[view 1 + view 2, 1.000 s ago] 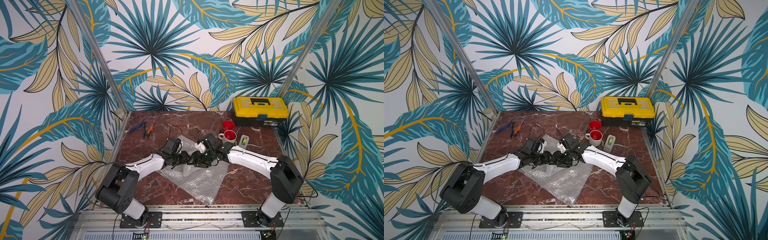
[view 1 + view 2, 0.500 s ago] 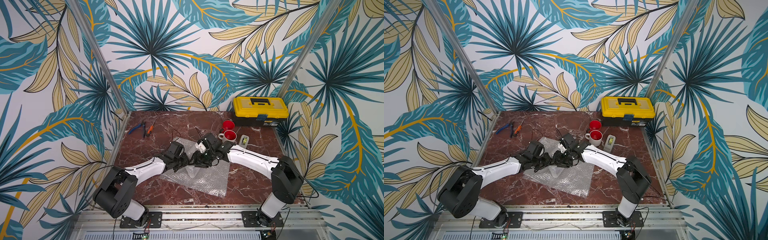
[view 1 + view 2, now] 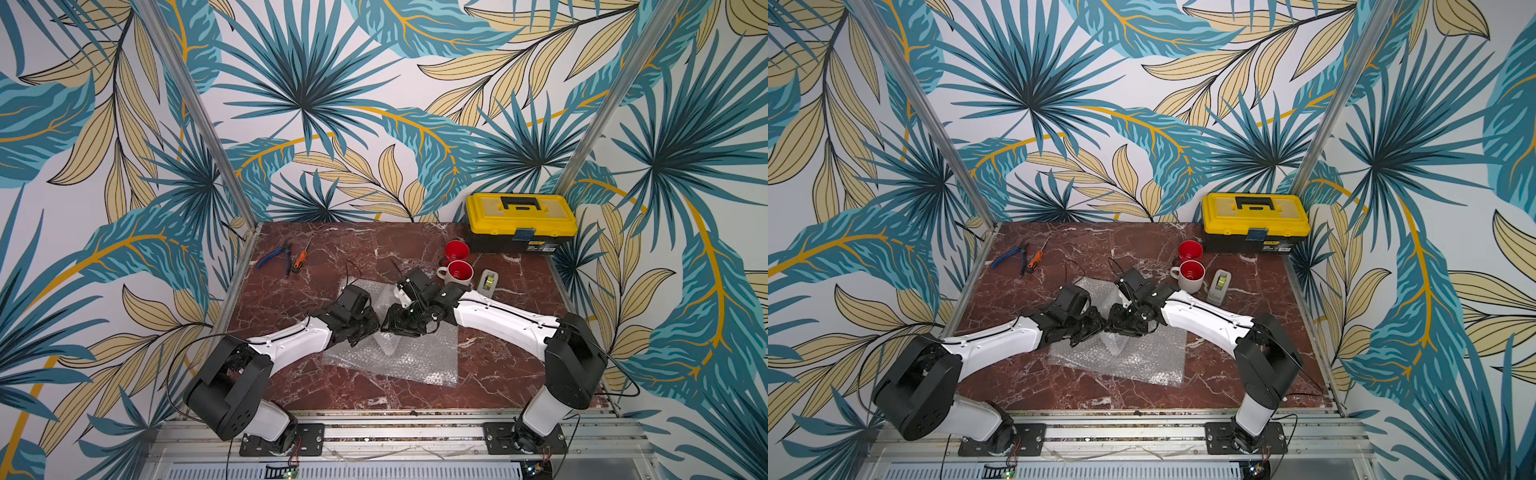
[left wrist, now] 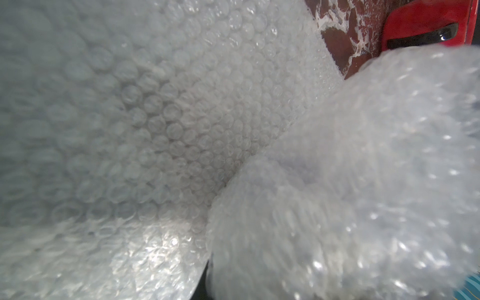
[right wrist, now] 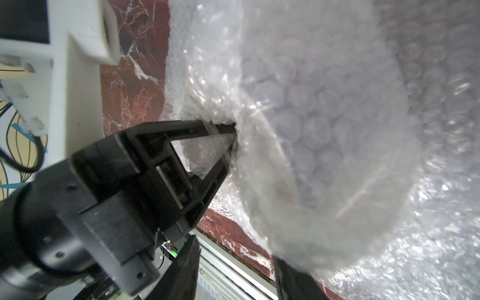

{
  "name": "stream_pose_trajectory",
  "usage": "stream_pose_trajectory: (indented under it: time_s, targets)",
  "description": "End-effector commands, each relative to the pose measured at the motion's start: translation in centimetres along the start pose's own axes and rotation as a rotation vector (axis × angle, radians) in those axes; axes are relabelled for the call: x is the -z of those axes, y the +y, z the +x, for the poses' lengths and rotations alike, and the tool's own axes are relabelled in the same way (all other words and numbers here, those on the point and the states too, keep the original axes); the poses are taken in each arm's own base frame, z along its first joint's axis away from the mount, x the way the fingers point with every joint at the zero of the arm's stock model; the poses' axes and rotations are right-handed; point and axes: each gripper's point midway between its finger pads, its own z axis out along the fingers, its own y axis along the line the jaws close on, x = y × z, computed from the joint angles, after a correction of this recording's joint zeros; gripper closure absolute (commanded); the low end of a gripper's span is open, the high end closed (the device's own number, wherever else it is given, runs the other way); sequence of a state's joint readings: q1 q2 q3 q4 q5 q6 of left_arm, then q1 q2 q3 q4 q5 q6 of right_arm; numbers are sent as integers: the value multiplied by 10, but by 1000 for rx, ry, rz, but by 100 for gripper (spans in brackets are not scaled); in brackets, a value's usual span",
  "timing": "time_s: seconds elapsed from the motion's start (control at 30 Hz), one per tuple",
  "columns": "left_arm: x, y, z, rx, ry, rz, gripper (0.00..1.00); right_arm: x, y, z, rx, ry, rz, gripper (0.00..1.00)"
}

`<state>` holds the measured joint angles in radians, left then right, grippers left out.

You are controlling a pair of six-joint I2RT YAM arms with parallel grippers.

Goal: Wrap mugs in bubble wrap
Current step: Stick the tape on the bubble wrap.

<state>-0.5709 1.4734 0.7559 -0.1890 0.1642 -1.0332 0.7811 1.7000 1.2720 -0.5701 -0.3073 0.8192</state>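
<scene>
A sheet of bubble wrap lies crumpled on the marble table, raised into a fold at its middle. My left gripper is shut on that fold. My right gripper faces it closely, jaws apart; a rounded pale bundle of wrap rests against one finger, the other stands free. What is inside the bundle I cannot tell. A red mug and a white mug with red inside stand upright and bare at the back right. Wrap hides the left fingers in the left wrist view.
A grey spirit level sits right of the white mug. A yellow toolbox fills the back right corner. Blue pliers and an orange screwdriver lie at the back left. A metal rail borders the table's front edge.
The left gripper has closed on the wrap's fold. The sheet has turned and its near corner has drawn in. The right jaws have narrowed slightly.
</scene>
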Motion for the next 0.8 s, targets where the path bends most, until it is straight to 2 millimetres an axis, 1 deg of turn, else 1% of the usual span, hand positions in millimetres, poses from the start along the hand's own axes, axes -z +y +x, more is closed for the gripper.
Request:
stream_pose_trajectory:
  time_s: [0.0, 0.23, 0.3, 0.37, 0.43, 0.53, 0.67, 0.77]
  targets:
    - [5, 18, -17, 34, -84, -63, 84, 6, -78, 24, -84, 54, 322, 52]
    - [6, 15, -17, 27, -86, -56, 84, 3, -81, 18, -85, 36, 347, 53]
    - [6, 15, -17, 26, -86, -56, 84, 4, -78, 18, -84, 37, 337, 53]
    - [6, 15, -16, 26, -84, -58, 84, 7, -78, 16, -85, 26, 344, 53]
    - [6, 15, -16, 28, -84, -58, 84, 14, -83, 14, -79, 7, 385, 53]
    - [5, 15, -17, 27, -83, -59, 84, 17, -89, 12, -74, -5, 420, 53]
    - [4, 14, -16, 23, -79, -59, 84, 16, -93, 10, -78, -9, 442, 50]
    - [4, 14, -15, 23, -79, -60, 84, 16, -91, 5, -79, -28, 442, 45]
